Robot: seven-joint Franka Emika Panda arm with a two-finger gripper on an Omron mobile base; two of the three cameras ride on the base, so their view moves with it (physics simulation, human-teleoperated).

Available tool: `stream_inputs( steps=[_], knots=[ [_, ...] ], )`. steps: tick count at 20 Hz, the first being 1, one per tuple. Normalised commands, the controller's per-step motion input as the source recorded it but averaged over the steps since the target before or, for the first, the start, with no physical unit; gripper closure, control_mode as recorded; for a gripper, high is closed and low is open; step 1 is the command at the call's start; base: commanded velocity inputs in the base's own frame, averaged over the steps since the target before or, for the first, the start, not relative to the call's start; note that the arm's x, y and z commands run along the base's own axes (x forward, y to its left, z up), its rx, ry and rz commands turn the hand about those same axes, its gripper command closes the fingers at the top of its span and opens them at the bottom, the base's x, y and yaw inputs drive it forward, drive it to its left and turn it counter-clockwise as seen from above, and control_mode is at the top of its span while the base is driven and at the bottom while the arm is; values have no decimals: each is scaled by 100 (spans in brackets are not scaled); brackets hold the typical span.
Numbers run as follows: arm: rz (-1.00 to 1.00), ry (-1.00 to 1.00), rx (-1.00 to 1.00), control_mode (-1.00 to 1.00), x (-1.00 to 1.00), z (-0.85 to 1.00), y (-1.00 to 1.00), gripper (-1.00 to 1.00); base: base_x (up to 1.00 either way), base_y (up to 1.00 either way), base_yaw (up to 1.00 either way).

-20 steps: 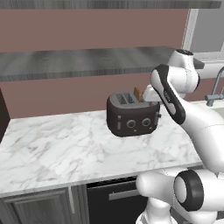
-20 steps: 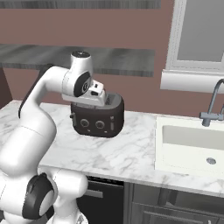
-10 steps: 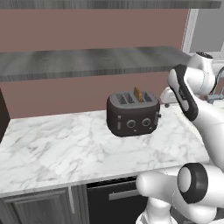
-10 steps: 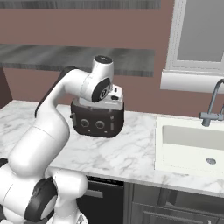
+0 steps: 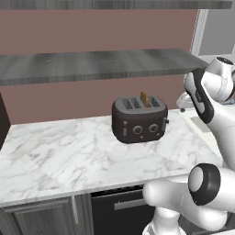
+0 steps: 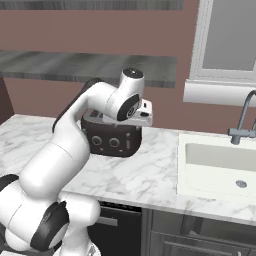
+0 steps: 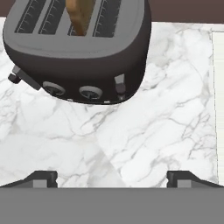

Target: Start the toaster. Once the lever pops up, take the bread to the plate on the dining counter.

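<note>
White marble counter [image 7: 166, 109] spreads beneath gripper [image 7: 112, 177] and ahead of it. Sink basin [image 6: 220, 162] well off to one side of hand, faucet [image 6: 243, 120] behind it. Dark four-slot toaster [image 7: 78, 52] ahead of gripper, apart from fingertips [image 7: 43, 177], two round knobs facing hand. No readable brand or writing on toaster. Bread [image 7: 81, 15], brown slice, stands upright out of one slot. Lever [image 7: 14, 78], small dark tab, juts from toaster's narrow end. Gripper jaws spread wide, nothing between them, above bare counter.
</note>
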Motion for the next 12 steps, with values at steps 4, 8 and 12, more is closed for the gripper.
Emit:
stream_inputs(
  steps=[4,8,12],
  knots=[
    [1,-2,0,-100,7,-15,-24,-100,0,0,0],
    [2,0,0,-100,6,-13,-12,-100,0,0,0],
    [2,-2,0,-100,0,-11,-1,-100,0,0,0]
  ],
)
